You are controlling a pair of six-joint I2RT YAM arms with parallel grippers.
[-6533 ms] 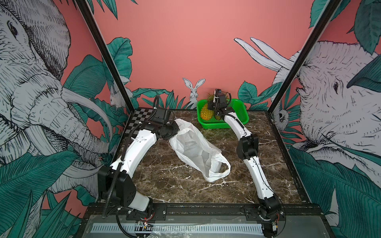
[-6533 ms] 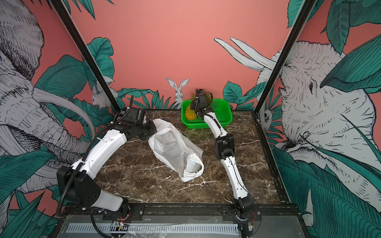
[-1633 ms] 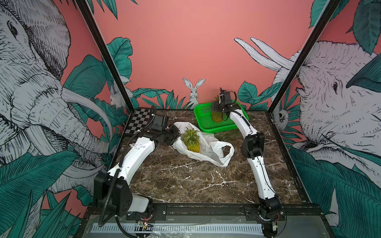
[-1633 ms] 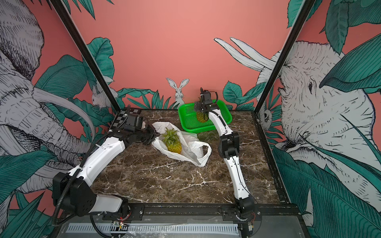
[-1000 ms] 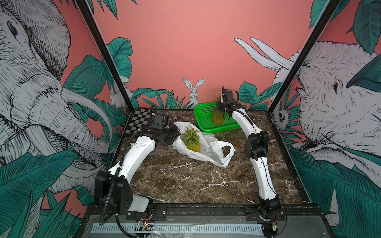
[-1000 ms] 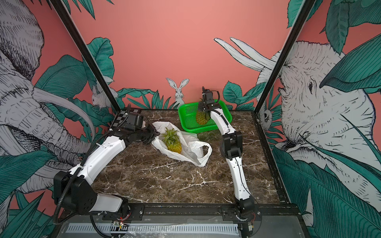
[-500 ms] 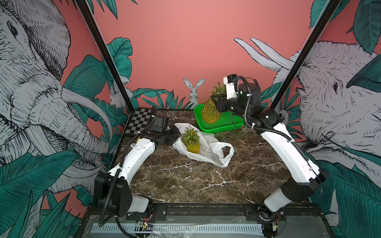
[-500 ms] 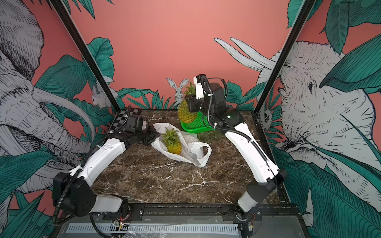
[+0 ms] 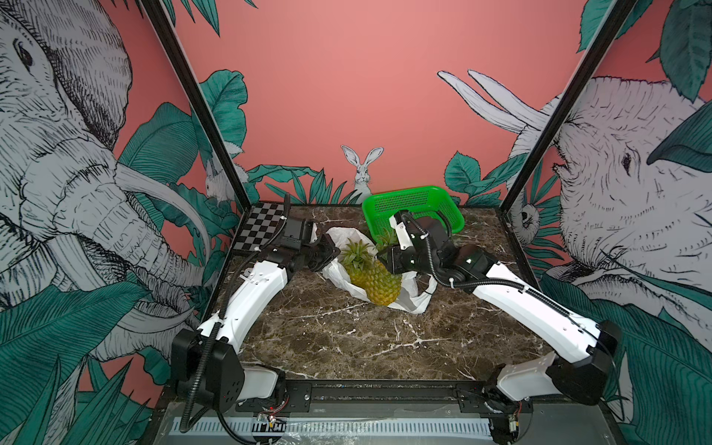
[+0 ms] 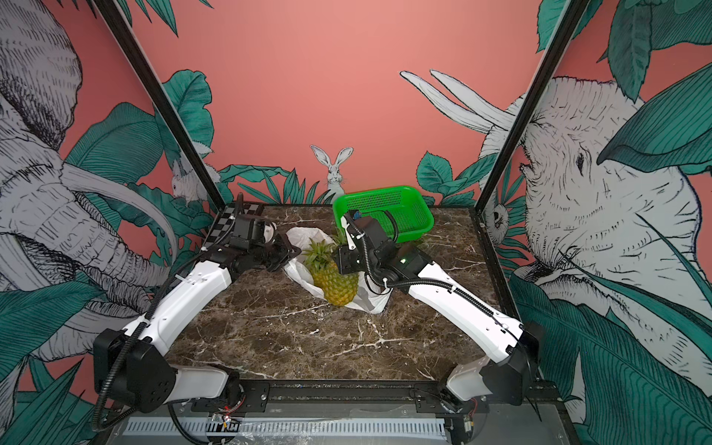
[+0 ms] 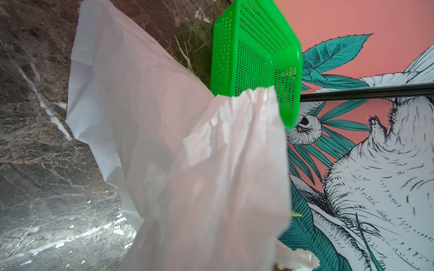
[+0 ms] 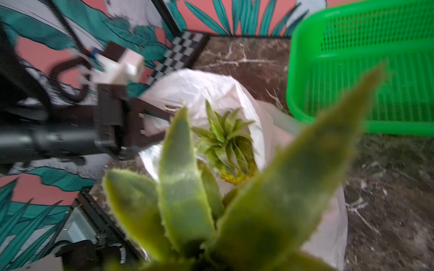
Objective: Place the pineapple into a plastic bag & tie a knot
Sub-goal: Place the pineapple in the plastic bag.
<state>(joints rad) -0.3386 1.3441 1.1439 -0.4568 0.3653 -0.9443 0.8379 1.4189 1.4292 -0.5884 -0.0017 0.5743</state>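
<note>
While the left gripper (image 9: 330, 252), jaws closed, pinched the plastic bag (image 9: 343, 235) at its left edge, the right gripper (image 9: 389, 250) clasped the pineapple (image 9: 381, 287) by its crown. The fruit hung base-down over the bag, beside another pineapple (image 9: 355, 269) already inside.

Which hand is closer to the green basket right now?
Right. The right hand, gripping a pineapple by its crown, hangs just in front of the green basket; the left hand pinches the plastic bag edge farther away, across the bag.

Pineapple (image 9: 383, 287) over open plastic bag (image 9: 412, 298)
</note>
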